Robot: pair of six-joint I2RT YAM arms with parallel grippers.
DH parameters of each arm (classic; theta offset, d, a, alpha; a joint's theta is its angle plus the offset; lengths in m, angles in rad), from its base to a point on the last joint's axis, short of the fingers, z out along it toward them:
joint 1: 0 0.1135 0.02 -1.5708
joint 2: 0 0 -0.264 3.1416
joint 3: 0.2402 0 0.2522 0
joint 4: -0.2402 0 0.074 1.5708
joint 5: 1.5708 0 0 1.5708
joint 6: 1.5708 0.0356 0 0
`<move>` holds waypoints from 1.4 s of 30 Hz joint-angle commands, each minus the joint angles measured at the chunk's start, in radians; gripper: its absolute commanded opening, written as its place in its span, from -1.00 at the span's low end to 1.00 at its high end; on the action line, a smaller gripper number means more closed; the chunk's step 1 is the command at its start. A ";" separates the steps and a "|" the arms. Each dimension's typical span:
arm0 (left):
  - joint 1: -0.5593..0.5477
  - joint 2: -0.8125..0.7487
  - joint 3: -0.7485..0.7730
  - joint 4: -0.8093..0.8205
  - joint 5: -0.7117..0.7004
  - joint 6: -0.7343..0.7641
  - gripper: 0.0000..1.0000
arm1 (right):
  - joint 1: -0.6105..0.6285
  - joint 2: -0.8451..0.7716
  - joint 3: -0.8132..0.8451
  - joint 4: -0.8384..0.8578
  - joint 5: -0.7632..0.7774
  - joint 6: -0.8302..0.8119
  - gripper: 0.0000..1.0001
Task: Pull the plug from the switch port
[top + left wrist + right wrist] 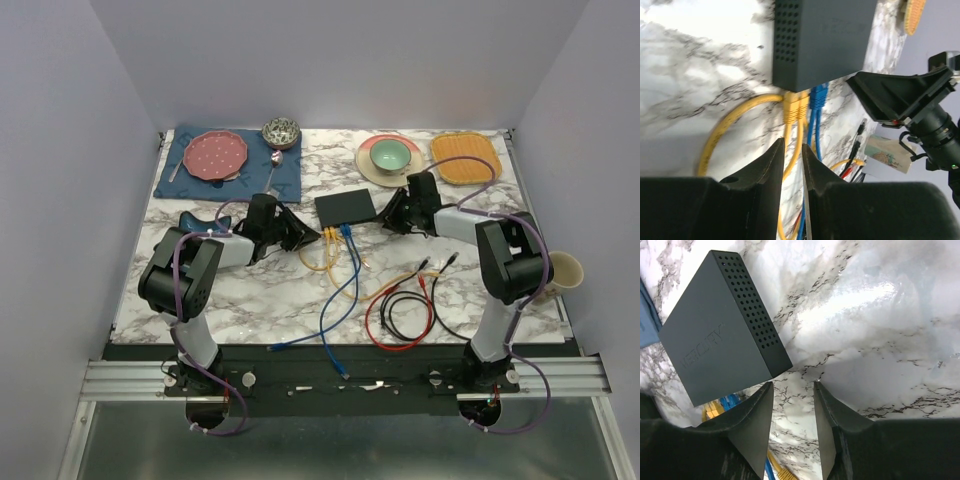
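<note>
The switch [347,207] is a flat matte-black box at the table's middle, with two yellow plugs [328,235] and two blue plugs [345,232] in its near edge. My left gripper [302,238] lies low just left of the plugs. In the left wrist view the switch [825,40], yellow plugs [795,106] and blue plugs [818,97] lie ahead of my left gripper [793,146]; its jaws stand a narrow gap apart, with a yellow cable showing through. My right gripper [390,215] is open beside the switch's right end, its left finger by the switch [715,335] corner [792,384].
Yellow and blue cables trail toward the near edge [335,290]. Red and black cables [400,312] coil at right front. A dark blue star dish [200,220] sits left. A blue placemat with pink plate [218,155], patterned bowl [282,131], green bowl [390,155], orange mat [466,158] and a cup [562,270] are around.
</note>
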 commanded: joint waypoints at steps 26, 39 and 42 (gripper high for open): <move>-0.004 -0.073 -0.117 -0.041 -0.014 -0.035 -0.28 | 0.259 -0.133 -0.251 -0.117 0.015 -0.169 -0.34; 0.017 -0.176 -0.121 -0.120 -0.050 0.001 -0.26 | 0.398 -0.144 -0.242 -0.188 -0.112 -0.247 -0.95; 0.023 -0.191 -0.108 -0.163 -0.077 0.014 -0.19 | 0.427 -0.147 -0.231 -0.216 -0.172 -0.284 -0.99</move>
